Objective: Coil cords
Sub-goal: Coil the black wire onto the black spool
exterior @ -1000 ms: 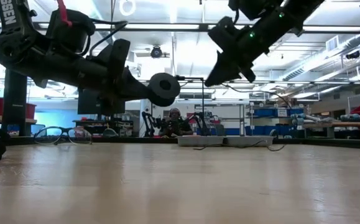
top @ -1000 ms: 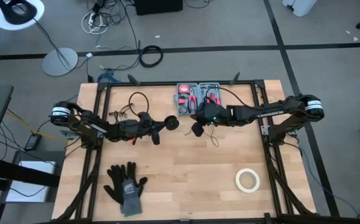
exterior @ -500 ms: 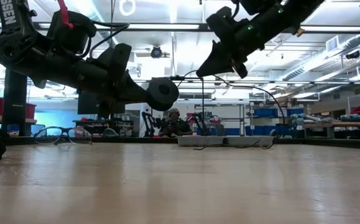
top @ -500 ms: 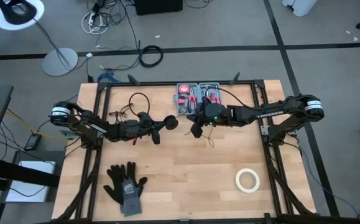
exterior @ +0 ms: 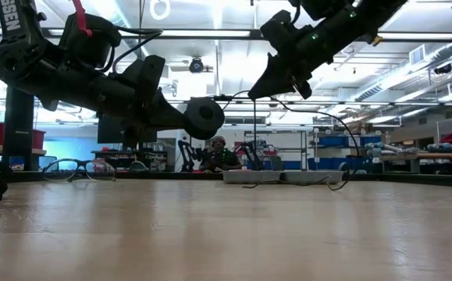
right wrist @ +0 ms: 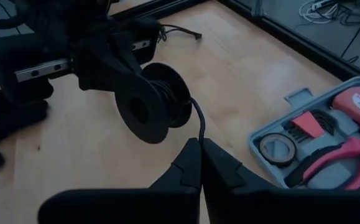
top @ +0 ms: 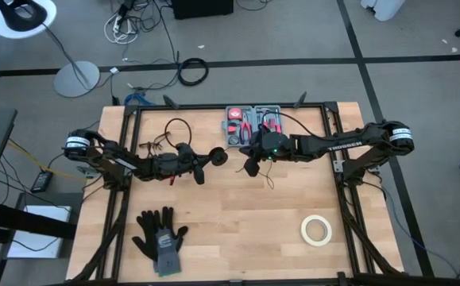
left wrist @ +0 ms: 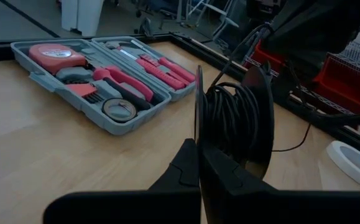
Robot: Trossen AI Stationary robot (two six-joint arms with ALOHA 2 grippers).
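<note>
Since a moment ago the right gripper [top: 249, 167] has barely moved, and the winding looks well along; its fingers pinch the cord [right wrist: 199, 122] above mid-table, while the left gripper [top: 207, 158] clamps the spool's flange

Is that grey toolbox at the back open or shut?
Open. The tool case lies flat, its tape measure and red-handled pliers showing.
</note>
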